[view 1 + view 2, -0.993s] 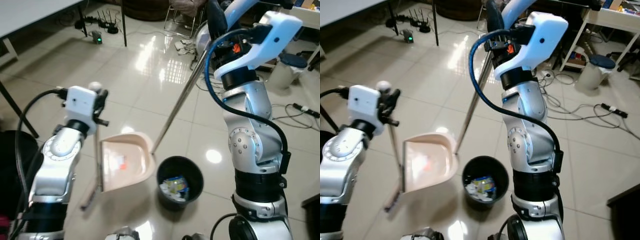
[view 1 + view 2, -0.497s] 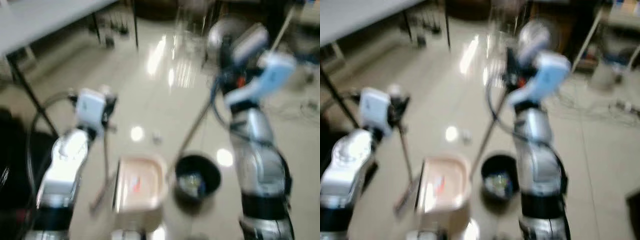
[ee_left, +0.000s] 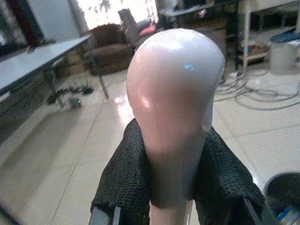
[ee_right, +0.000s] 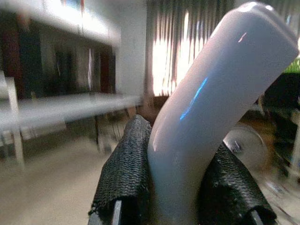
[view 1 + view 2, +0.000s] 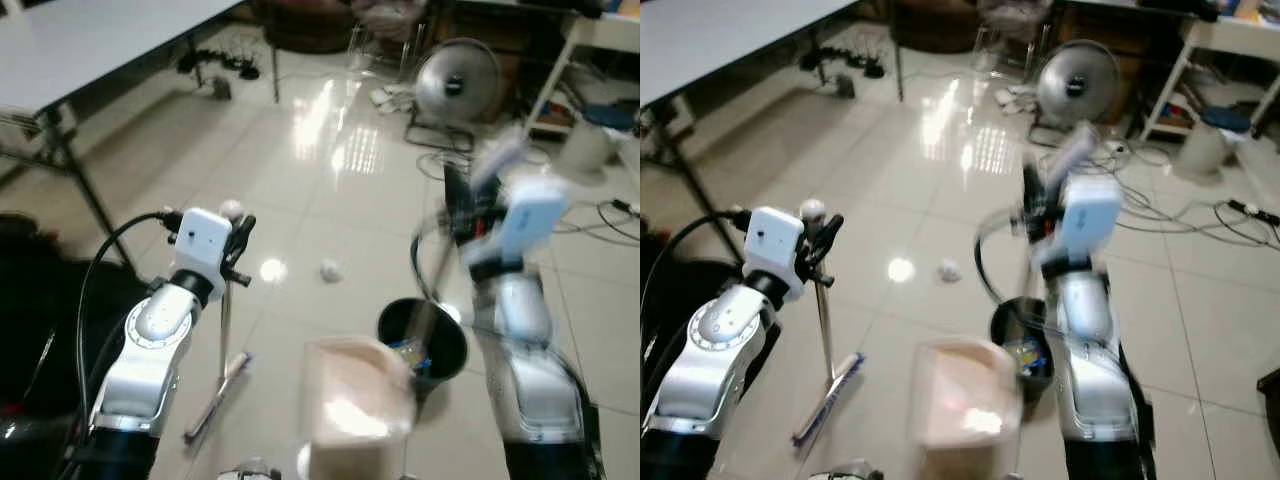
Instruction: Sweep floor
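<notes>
A workroom or lab-like office with a glossy tiled floor (image 5: 300,160). A long white table (image 5: 90,40) stands far left, a floor fan (image 5: 458,85) far centre, and loose cables (image 5: 1180,215) trail far right beside white shelving (image 5: 1200,60).

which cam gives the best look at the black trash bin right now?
Left eye view: the black trash bin shows most of its rim and the litter inside, with the pink dustpan covering its near edge. Right eye view shows it smaller, half behind the right arm. Left wrist view catches just a sliver of rim.
</notes>
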Tool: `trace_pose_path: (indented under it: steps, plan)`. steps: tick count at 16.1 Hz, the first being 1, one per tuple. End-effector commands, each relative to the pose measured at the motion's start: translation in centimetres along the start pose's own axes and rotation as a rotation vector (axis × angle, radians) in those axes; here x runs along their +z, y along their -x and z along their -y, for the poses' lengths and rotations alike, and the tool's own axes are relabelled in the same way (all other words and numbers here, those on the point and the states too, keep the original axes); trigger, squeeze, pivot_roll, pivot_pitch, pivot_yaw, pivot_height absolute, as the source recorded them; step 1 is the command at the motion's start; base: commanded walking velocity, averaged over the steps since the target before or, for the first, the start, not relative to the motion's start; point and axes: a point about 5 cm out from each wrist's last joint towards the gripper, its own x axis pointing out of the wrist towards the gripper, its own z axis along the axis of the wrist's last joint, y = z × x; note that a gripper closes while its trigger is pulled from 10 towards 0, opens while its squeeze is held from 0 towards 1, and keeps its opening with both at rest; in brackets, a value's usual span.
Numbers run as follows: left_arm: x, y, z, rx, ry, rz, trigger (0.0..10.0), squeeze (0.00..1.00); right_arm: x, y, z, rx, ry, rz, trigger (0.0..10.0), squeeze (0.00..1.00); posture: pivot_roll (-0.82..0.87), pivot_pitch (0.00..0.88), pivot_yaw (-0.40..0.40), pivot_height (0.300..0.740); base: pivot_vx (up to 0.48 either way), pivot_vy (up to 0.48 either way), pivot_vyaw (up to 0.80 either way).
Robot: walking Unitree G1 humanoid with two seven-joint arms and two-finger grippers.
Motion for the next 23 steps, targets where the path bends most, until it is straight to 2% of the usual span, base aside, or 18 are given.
trace_pose_path:
  steps: [1, 3, 4, 6, 8, 9, 12, 14, 17, 21, 23]
  plan:
    - [1.2, -0.3, 0.0, 0.006, -0.026, 0.051, 10.0, 0.00, 1.3, -0.1, -0.3, 0.017, 0.013, 0.066, 10.0, 0.00, 0.04, 0.077, -0.010, 0.740, 0.000, 0.364, 0.00]
    - [1.0, -0.3, 0.5, 0.001, -0.002, 0.064, 10.0, 0.00, 0.8, 1.0, 0.6, -0.019, 0.050, 0.052, 10.0, 0.00, 0.03, 0.086, -0.004, 0.740, 0.000, 0.182, 0.00]
    - [1.2, -0.3, 0.7, 0.018, -0.006, 0.075, 10.0, 0.00, 0.6, 1.5, 1.4, -0.061, 0.054, 0.048, 10.0, 0.00, 0.04, 0.086, -0.010, 0.740, 0.000, -0.319, 0.00]
    - [1.4, -0.2, 1.1, 0.012, -0.038, 0.086, 10.0, 0.00, 0.3, 1.9, 1.9, -0.089, 0.041, 0.041, 10.0, 0.00, 0.06, 0.083, -0.026, 0.740, 0.000, -0.480, 0.00]
    - [1.3, -0.1, 1.1, 0.018, -0.029, 0.082, 10.0, 0.00, -0.1, 2.0, 2.2, -0.119, 0.011, 0.023, 10.0, 0.00, 0.07, 0.078, -0.034, 0.740, 0.000, -0.480, 0.00]
    - [1.3, -0.1, 1.0, 0.029, 0.012, 0.080, 10.0, 0.00, -0.4, 1.9, 2.3, -0.133, -0.006, 0.010, 10.0, 0.00, 0.07, 0.080, -0.033, 0.740, 0.000, 0.000, 0.00]
    - [1.5, -0.3, 0.5, 0.073, 0.046, 0.092, 10.0, 0.00, -0.8, 1.4, 2.5, -0.161, -0.050, -0.029, 10.0, 0.00, 0.06, 0.079, -0.034, 0.740, 0.000, 0.000, 0.00]
    - [1.8, -0.5, 0.2, 0.099, 0.038, 0.103, 10.0, 0.00, -0.4, 1.2, 2.0, -0.134, -0.073, -0.022, 10.0, 0.00, 0.06, 0.080, -0.039, 0.740, 0.000, 0.000, 0.00]
    - [2.1, -0.4, 0.4, 0.083, 0.050, 0.124, 10.0, 0.00, -0.3, 1.0, 1.5, -0.104, -0.118, -0.018, 10.0, 0.00, 0.07, 0.078, -0.048, 0.740, 0.000, 0.000, 0.00]
    - [2.3, -0.5, 0.4, 0.078, 0.057, 0.124, 10.0, 0.00, 0.1, 0.1, 0.5, -0.045, -0.119, -0.009, 10.0, 0.00, 0.08, 0.081, -0.047, 0.740, 0.074, 0.000, 0.20]
    - [2.4, -0.5, 0.3, 0.076, 0.057, 0.124, 10.0, 0.00, 0.0, -0.1, 0.3, -0.050, -0.172, -0.019, 10.0, 0.00, 0.09, 0.082, -0.057, 0.740, 0.332, 0.000, 0.40]
